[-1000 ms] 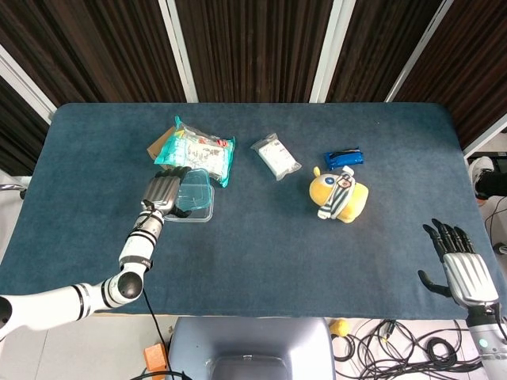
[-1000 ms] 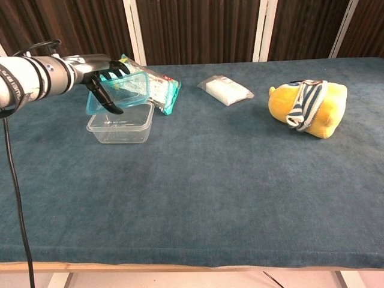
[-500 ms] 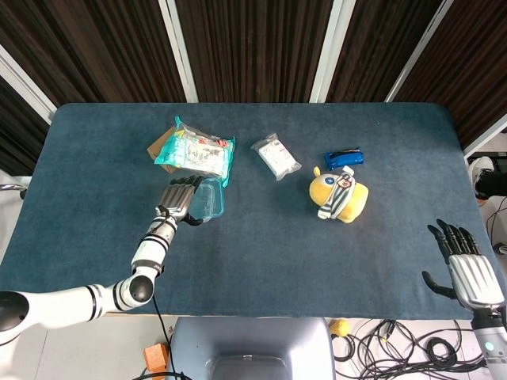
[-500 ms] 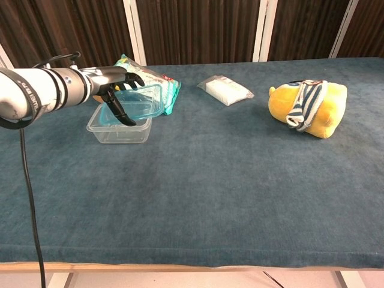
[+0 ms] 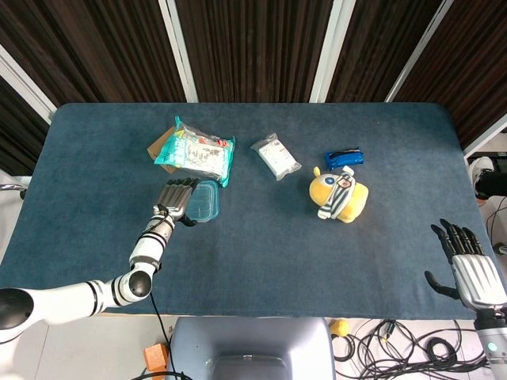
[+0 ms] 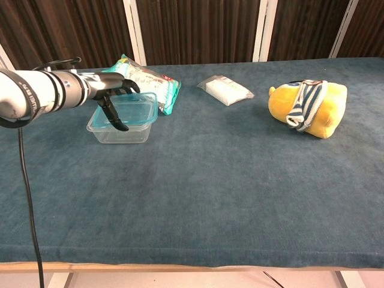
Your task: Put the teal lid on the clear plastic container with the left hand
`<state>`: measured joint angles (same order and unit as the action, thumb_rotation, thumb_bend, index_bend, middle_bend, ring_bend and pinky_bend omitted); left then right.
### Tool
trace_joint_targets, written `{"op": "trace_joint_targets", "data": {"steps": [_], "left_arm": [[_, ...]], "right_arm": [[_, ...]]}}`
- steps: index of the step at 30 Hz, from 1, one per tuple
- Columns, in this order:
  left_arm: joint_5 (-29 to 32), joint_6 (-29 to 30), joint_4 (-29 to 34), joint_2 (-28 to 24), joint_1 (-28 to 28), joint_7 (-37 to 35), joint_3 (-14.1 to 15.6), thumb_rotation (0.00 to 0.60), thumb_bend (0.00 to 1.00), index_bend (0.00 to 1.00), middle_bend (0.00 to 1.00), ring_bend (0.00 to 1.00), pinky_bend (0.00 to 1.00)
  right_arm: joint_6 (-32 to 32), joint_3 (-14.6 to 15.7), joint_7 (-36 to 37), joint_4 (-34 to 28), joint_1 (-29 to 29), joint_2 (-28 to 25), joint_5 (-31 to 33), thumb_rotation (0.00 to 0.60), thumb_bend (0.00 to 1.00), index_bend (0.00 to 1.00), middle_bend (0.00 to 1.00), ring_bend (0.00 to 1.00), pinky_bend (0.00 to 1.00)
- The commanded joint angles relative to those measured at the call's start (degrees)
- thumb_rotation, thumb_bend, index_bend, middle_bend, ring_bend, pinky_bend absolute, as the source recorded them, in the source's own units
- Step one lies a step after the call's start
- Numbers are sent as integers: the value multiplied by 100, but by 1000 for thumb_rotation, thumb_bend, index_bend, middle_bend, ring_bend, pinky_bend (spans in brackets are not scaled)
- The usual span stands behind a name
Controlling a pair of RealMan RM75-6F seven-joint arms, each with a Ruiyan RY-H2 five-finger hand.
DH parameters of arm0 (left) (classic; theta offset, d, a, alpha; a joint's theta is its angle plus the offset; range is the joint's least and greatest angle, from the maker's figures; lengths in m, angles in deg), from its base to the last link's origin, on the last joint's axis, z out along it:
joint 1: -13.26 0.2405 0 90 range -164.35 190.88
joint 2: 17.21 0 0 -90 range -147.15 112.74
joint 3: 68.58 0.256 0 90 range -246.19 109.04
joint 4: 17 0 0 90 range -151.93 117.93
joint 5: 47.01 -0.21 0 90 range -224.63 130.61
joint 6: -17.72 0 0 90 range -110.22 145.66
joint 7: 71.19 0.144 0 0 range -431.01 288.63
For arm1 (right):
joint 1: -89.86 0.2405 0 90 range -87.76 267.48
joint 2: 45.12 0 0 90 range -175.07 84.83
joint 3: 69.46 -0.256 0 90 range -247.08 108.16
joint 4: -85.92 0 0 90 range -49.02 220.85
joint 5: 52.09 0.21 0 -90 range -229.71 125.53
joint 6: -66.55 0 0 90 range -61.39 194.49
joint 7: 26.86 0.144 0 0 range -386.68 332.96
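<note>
The left hand [image 6: 111, 96] grips the teal lid [image 6: 131, 108], fingers at its far edge, and the lid sits on top of the clear plastic container [image 6: 120, 127] at the worktop's [image 6: 240, 180] left side, just beside the snack bag [image 6: 153, 84]. Far right, the right hand [image 5: 469, 265] hangs off the worktop edge, fingers spread, holding nothing.
</note>
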<state>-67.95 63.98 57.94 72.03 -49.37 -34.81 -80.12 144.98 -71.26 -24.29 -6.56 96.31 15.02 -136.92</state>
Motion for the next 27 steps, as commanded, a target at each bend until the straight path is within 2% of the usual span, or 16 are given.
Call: {"op": "trace_joint_targets", "data": {"steps": [1,11,21,27], "left_arm": [[-1,2,0,-21,-12,13,32,600,291,521,789,790,496],[57,-124,-64,-48,-77,65,180,600,292,492,757,749,450],[197,-132,-72,-109,-202,314,344,600,292,443,665,666,410],[315,-110,-6,-203,-230,325,360,600,291,439,650,660,401]], "right_arm": [[0,1,0,-1,0,0,-1,600,252,0,0,0,0],[17,-1,13,-9,-9,-8,-4,600,252,0,0,0,0],[-2,7,24,-9,-2,-12,-13,600,252,0,0,0,0],[1,5,21,-8,-5,-13,-8,600,252,0,0,0,0]]}}
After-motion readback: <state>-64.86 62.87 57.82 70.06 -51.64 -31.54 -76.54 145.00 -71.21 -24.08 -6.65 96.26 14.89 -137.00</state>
